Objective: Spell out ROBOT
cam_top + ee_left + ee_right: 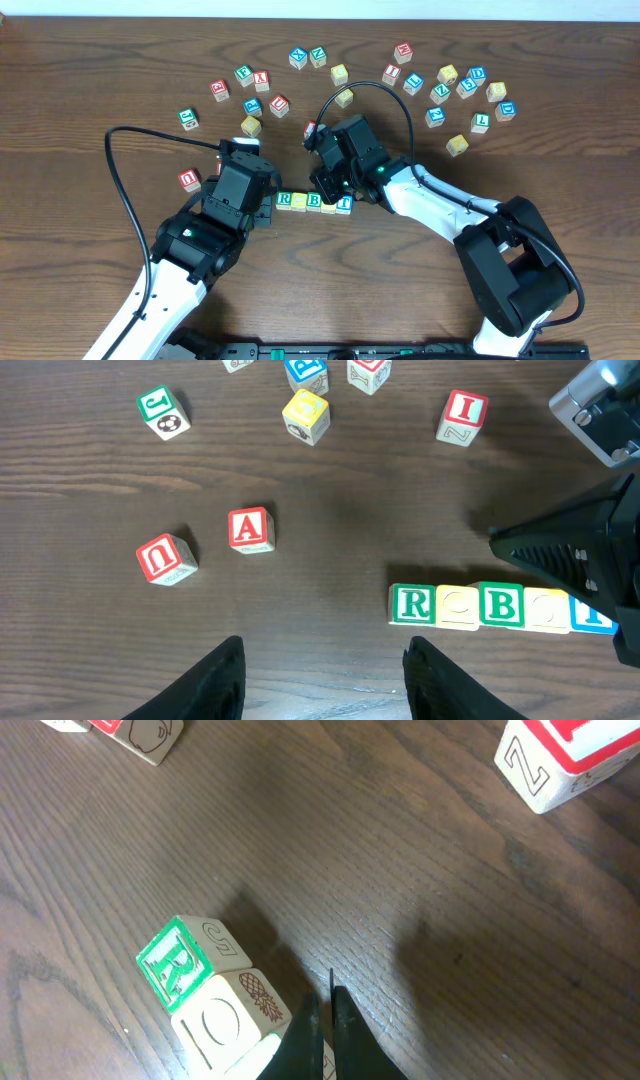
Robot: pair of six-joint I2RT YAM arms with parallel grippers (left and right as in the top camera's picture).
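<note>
Left fingers (222, 680) lie closest to the lens, at the bottom of the left wrist view. They stand apart, released, with only bare surface (330, 490) between them, and they hang near the left end of the row (314, 202). Right fingers (308, 1038) are clenched tip to tip and grasp nothing. They point down at the row, and I cannot tell whether they touch a cube or only stand close to it.

The word lies on the surface between the two arms. From left to right it reads R (411, 604), first O (457, 607), B (501, 605), second O (547, 610) and T (590, 614), and the cubes touch side by side. The T is partly hidden behind the right arm, so only a piece of its blue letter shows. The last two cubes seem to sit a little out of line with the first three.

Loose cubes such as A (249, 528), U (165, 557) and I (462, 415) lie well apart from the word.

In my judgement the spelling is almost or fully done, because all five letters are in place and in order. What is left is probably small: perhaps to push the end of the row straight, then to take both arms away without knocking it.
</note>
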